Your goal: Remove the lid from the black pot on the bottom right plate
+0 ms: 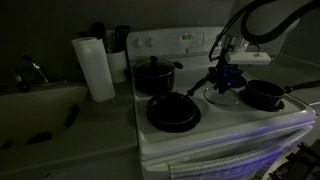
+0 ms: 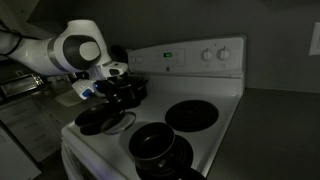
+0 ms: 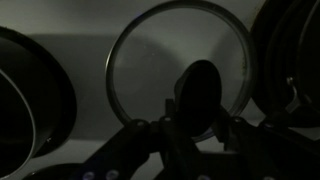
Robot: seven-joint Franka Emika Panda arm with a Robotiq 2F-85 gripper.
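Note:
The small black saucepan [image 1: 265, 95] sits uncovered on the front burner of the white stove; it also shows in an exterior view [image 2: 155, 148]. The glass lid [image 3: 150, 60], with a pale rim, is off the pot, low over the white stove top between the frying pan and the saucepan [image 1: 222, 96]. My gripper [image 1: 225, 80] is directly above the lid, with its fingers [image 3: 195, 130] closed on either side of the dark knob [image 3: 200, 90]. I cannot tell whether the lid touches the stove. The burner under the saucepan is partly hidden.
A taller black pot [image 1: 155, 72] stands at the back. A wide frying pan [image 1: 172, 112] is at the front, close to the lid. A bare burner [image 2: 195, 115] lies behind the saucepan. A paper towel roll [image 1: 95, 68] stands beside the stove.

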